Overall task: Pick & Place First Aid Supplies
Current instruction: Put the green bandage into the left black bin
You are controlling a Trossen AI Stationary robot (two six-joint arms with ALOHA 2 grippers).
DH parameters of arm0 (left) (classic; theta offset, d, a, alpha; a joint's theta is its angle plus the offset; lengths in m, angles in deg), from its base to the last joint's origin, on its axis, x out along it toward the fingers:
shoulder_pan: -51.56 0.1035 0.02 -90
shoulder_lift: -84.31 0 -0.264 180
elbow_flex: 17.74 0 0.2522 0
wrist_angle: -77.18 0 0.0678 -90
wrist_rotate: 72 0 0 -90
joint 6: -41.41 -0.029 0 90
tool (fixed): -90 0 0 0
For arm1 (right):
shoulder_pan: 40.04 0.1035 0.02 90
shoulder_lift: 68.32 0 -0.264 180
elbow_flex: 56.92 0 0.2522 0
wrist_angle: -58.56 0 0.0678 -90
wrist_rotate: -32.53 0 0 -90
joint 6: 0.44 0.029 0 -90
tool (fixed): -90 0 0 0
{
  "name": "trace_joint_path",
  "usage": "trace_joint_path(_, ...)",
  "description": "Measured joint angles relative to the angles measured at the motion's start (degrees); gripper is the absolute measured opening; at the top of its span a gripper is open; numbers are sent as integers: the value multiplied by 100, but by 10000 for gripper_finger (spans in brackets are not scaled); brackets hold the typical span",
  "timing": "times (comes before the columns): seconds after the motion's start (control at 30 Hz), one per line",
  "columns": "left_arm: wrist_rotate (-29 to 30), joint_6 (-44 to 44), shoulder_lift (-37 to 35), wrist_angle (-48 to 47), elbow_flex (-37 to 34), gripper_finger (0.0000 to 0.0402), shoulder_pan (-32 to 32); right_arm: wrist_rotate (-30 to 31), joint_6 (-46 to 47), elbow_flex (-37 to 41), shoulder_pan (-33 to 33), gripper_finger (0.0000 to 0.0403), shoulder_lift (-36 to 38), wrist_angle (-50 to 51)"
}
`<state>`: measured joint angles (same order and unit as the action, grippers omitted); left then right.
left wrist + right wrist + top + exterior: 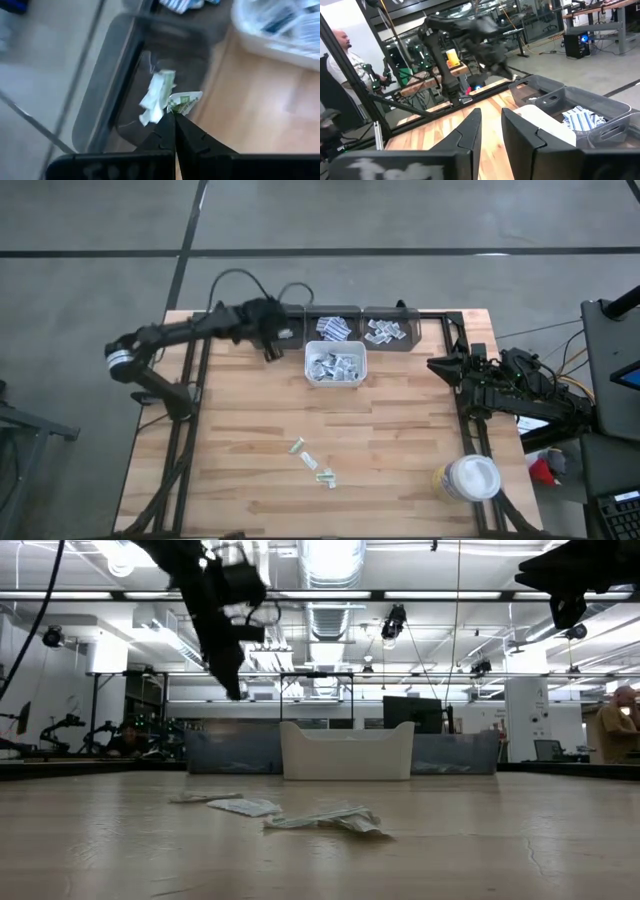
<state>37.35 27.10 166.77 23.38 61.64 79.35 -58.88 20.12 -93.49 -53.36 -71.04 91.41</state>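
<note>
The wooden table carries, at its far edge, a row of three bins: a dark grey bin on the left, a second grey bin and a third grey bin, with a white bin set just in front of the middle one. A white round lidded tub stands near the table's front right corner.

The left arm reaches across to the far left of the table. Its left tool hangs over the dark grey bin, its fingers pressed tightly together on the corner of a green-printed sachet. That sachet is small, flat and white with a green checked patch, and it dangles from the tips above the bin's floor. Just beside it, a crumpled white sachet with a pale green end shows against the bin's floor; whether it lies there or hangs free cannot be told.

The right arm waits at the table's right edge, its right tool raised above the wood with the fingers standing a little apart and nothing between them.

The other first aid supplies lie in the bins: white and blue-grey sachets heaped in the white bin and in the two grey bins behind it. Three loose sachets lie on the bare table toward the front, close together, one greenish.
</note>
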Motion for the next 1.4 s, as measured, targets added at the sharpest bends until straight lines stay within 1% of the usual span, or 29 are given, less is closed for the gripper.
trace_joint_path(0.1,-513,-310,265,16,47,0,636,0,0,0,0,78,0,2)
trace_joint_path(0.2,-687,-541,582,55,82,0,1011,0,0,0,0,83,0,0)
trace_joint_path(0.3,-834,-673,956,194,140,0,1183,0,0,0,0,87,0,0)
trace_joint_path(0.47,-847,-996,1519,365,308,4,1235,0,2,0,0,91,0,0)
trace_joint_path(0.57,-846,-1128,1776,366,473,23,1235,1,2,0,0,89,0,-2)
trace_joint_path(0.77,-903,-1158,2018,333,834,86,1252,2,4,0,0,77,0,-2)
trace_joint_path(0.87,-903,-1121,1977,89,1027,113,1255,2,4,0,0,71,0,-2)
trace_joint_path(0.93,-930,-1006,1857,-367,1223,124,1246,2,4,0,0,68,0,-2)
trace_joint_path(1.03,-1011,-497,1614,-1343,1642,130,1107,2,4,0,1,64,0,-2)
trace_joint_path(1.07,-1159,-308,1521,-1697,1757,130,1025,2,2,0,2,64,0,-2)
trace_joint_path(1.13,-1655,109,1289,-2158,1907,131,814,4,-2,0,1,63,0,0)
trace_joint_path(1.2,-2235,479,1029,-2332,1946,131,524,4,-7,0,0,65,0,2)
trace_joint_path(1.27,-2669,750,745,-2342,1902,131,127,4,-16,0,2,68,0,4)
trace_joint_path(1.3,-2804,861,613,-2331,1857,131,-92,4,-17,0,1,69,0,7)
trace_joint_path(1.4,-2801,1112,314,-2343,1726,131,-894,4,-17,0,0,75,0,11)
